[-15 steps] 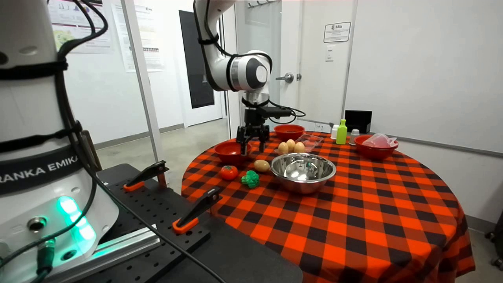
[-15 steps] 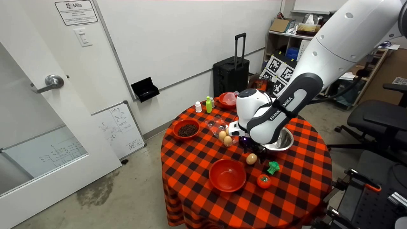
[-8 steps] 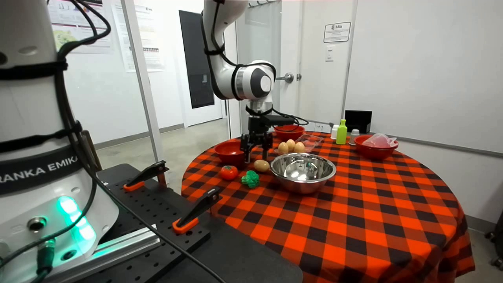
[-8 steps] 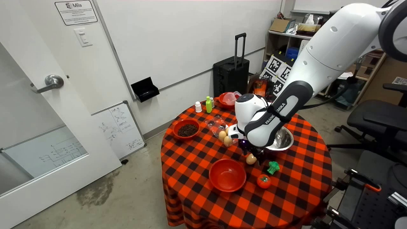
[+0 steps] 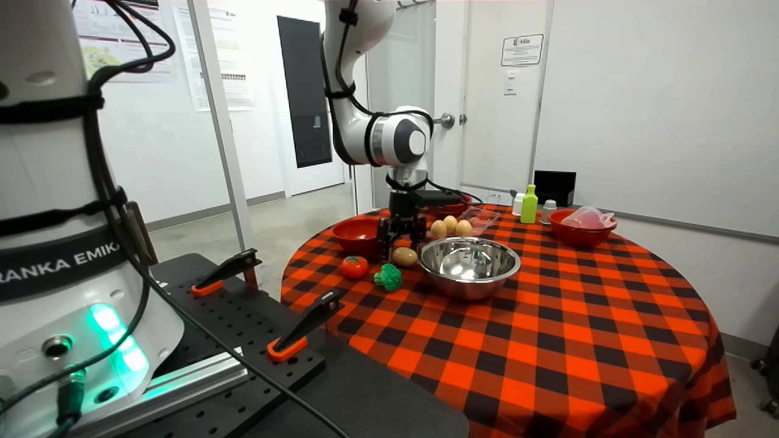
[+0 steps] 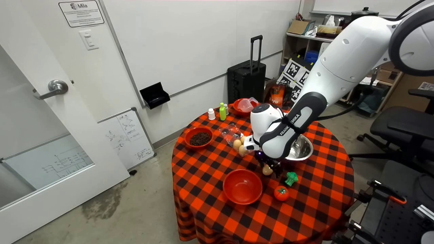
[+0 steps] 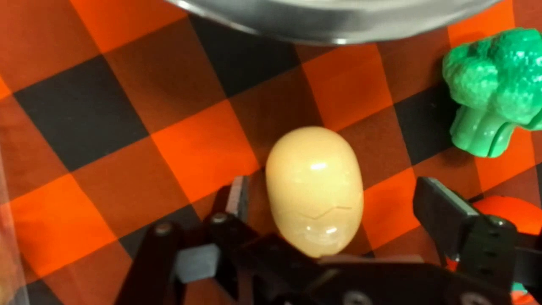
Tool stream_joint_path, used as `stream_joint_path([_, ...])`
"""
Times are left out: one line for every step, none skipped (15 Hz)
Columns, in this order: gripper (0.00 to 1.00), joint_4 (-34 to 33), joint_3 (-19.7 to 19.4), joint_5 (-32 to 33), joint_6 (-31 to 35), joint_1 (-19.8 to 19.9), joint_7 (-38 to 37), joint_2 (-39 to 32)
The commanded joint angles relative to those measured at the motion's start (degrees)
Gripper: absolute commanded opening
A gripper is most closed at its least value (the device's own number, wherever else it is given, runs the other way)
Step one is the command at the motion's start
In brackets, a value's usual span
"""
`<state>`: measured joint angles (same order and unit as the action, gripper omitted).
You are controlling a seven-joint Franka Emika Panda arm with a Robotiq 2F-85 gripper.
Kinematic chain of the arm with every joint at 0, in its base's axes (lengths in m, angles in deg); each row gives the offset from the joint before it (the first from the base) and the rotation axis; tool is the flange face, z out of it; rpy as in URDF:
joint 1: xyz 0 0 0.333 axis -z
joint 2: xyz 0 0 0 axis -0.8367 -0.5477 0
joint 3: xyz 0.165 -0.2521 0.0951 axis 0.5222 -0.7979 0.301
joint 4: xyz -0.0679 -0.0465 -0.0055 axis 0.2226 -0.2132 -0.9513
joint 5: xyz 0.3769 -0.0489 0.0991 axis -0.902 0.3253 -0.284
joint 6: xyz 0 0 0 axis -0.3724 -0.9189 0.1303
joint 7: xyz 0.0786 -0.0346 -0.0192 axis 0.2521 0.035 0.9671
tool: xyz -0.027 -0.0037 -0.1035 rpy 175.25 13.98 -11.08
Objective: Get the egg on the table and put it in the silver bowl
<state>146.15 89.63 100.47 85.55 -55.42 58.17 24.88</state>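
Note:
The tan egg lies on the checked tablecloth, beside the silver bowl. It also shows in an exterior view, partly behind the gripper. In the wrist view the egg lies between the two fingers of my open gripper. There is a gap on both sides, smaller at the left finger. The egg's lower end is partly hidden by the gripper body. The silver bowl's rim shows at the top of the wrist view. The bowl holds nothing that I can see.
A green broccoli and a red tomato lie close to the egg. A red bowl stands beside them. Several other things stand further back: more eggs by a clear carton, red bowls and a green bottle.
The gripper has moved down and slightly toward the silver bowl, from above the egg to around it. The egg and the other objects have not visibly moved.

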Motion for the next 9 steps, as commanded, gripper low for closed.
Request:
stream_joint_path([0.72,-2.33,0.26,1.43,-0.54,0.67,-1.20,-1.74])
stream_joint_path([0.65,-2.42,0.26,1.44,-0.52,0.77,-1.19,-1.82])
stream_joint_path([0.58,-2.52,0.27,1.41,-0.52,0.83,-1.24,-1.73])
stream_joint_path([0.48,-2.63,0.26,1.43,-0.54,0.85,-1.26,-1.63])
stream_joint_path([0.41,-2.56,0.21,1.44,-0.38,0.83,-1.41,-1.34])
stream_joint_path([0.33,-2.68,0.20,1.47,-0.36,0.84,-1.40,-1.26])
stream_joint_path([0.26,-2.40,0.12,1.57,-0.28,0.76,-1.47,-0.96])
stream_joint_path([0.23,-2.32,0.10,1.59,-0.26,0.75,-1.52,-0.86])
stream_joint_path([0.23,-1.98,0.10,1.60,-0.22,0.72,-1.58,-0.58])
